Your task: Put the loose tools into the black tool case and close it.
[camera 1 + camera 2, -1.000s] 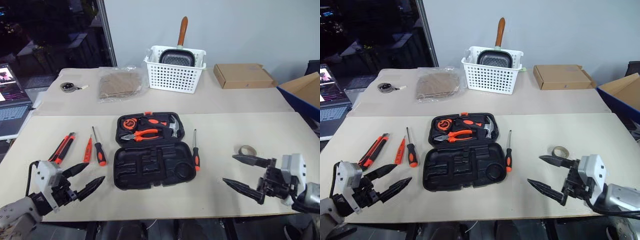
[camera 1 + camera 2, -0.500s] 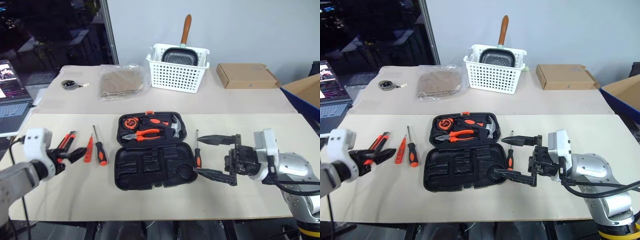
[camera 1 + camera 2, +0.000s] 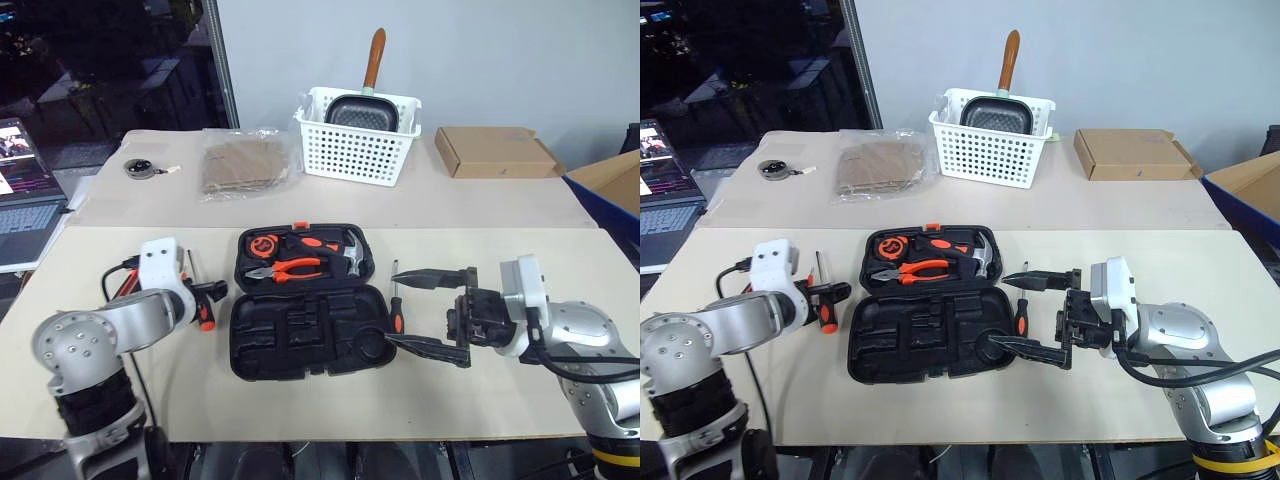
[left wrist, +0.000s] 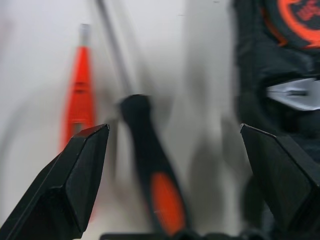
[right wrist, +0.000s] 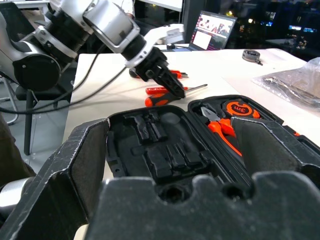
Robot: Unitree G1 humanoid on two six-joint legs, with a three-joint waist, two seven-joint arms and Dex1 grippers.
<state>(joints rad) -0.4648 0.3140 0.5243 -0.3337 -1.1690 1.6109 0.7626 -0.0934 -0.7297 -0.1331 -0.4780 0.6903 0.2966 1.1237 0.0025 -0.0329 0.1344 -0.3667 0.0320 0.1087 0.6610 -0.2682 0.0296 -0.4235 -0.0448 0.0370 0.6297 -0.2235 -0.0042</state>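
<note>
My left gripper (image 4: 175, 165) is spread wide over a black-and-orange screwdriver (image 4: 155, 170), the orange tester (image 4: 79, 95) just beside it. My right gripper (image 3: 425, 312) gapes empty beside the open black tool case (image 3: 305, 300), another screwdriver (image 3: 394, 300) lying on the table below.

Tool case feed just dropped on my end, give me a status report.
Left gripper open over the screwdriver, nothing held. Right gripper open, empty, beside the other screwdriver. Black tool case lies open, front recesses empty. Nothing blocking.
</note>
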